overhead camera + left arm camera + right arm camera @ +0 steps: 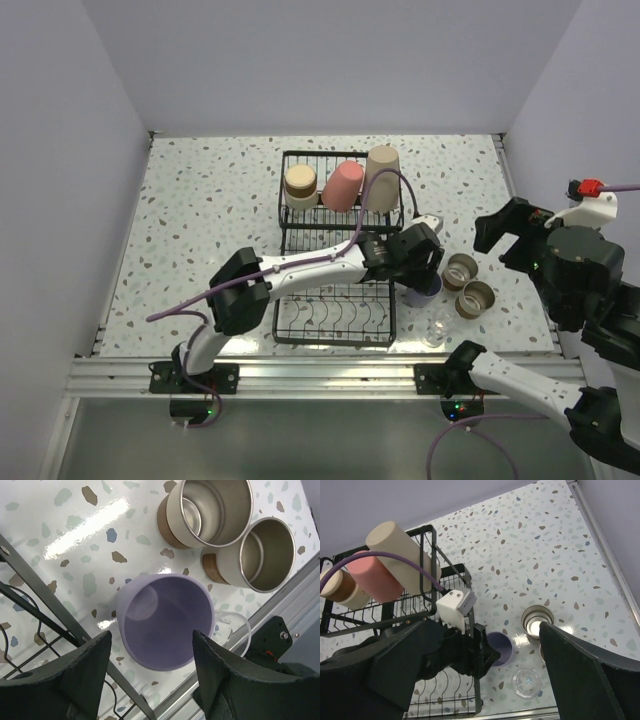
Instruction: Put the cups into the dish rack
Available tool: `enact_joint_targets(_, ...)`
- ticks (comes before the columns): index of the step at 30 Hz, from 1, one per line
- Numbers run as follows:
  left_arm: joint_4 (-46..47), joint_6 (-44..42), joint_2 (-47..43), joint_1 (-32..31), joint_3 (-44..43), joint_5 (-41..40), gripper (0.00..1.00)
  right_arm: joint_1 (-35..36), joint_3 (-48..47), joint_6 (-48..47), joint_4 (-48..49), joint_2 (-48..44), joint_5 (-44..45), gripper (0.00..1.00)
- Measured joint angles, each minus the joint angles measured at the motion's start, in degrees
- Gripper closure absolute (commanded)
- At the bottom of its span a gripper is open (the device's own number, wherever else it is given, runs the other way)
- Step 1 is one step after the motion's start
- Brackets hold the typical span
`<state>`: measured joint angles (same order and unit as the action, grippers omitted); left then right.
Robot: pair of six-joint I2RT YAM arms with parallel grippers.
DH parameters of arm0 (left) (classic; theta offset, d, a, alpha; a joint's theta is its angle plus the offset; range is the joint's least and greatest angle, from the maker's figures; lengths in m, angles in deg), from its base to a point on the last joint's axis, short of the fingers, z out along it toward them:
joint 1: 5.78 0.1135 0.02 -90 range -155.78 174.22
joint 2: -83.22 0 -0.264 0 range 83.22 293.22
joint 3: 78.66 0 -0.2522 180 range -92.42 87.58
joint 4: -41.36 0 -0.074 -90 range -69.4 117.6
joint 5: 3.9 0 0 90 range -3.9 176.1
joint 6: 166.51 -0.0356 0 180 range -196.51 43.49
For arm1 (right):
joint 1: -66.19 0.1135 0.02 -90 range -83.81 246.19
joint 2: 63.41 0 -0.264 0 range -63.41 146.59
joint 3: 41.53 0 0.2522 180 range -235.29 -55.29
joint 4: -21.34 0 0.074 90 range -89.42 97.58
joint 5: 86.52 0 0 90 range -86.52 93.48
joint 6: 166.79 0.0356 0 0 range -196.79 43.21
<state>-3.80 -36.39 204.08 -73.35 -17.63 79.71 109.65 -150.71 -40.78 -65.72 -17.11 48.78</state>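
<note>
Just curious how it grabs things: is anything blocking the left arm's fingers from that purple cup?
Nothing visible. The fingers stand either side of the lavender cup; the two metal-lined cups sit beyond it, apart.

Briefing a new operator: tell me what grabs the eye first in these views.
The open left hand straddles an upright lavender cup on the table, just right of the dish rack in the top view. A pink cup, a tall beige cup and a short tan-brown cup rest in the rack's raised basket.
</note>
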Motion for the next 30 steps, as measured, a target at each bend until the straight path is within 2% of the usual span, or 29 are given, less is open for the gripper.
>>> enact_joint_targets(7,-1.68,3.17,2.56,0.0,-1.2,-2.16,0.43,0.0,-0.81,0.2,-1.25,0.0,-3.91,0.02)
enact_joint_targets(9,-2.25,4.07,2.86,-0.02,-1.2,-2.67,0.49,0.0,-1.42,0.13,-1.64,0.0,-4.85,0.02)
enact_joint_targets(12,-2.71,5.49,3.34,-0.07,-1.22,-3.15,0.78,0.0,-2.78,-0.24,-2.38,0.0,-5.9,0.02)
enact_joint_targets(13,-2.82,5.86,3.52,-0.09,-1.4,-3.37,0.92,0.0,-3.3,-0.48,-2.62,0.0,-6.03,0.02)
enact_joint_targets(14,-2.89,6.27,3.76,-0.11,-1.68,-3.48,0.99,0.0,-3.72,-0.72,-2.69,0.0,-6.08,0.02)
enact_joint_targets(22,-5.6,7.72,4.96,-1.51,-5.64,-5.62,1.0,0.0,-5.4,-2.49,-3.45,-0.63,-7.87,0.02)
enact_joint_targets(30,-11.65,12.02,2.86,-3.37,-8.15,-11.54,1.0,0.0,-8.76,-5.49,-3.19,-0.57,-10.29,0.02)
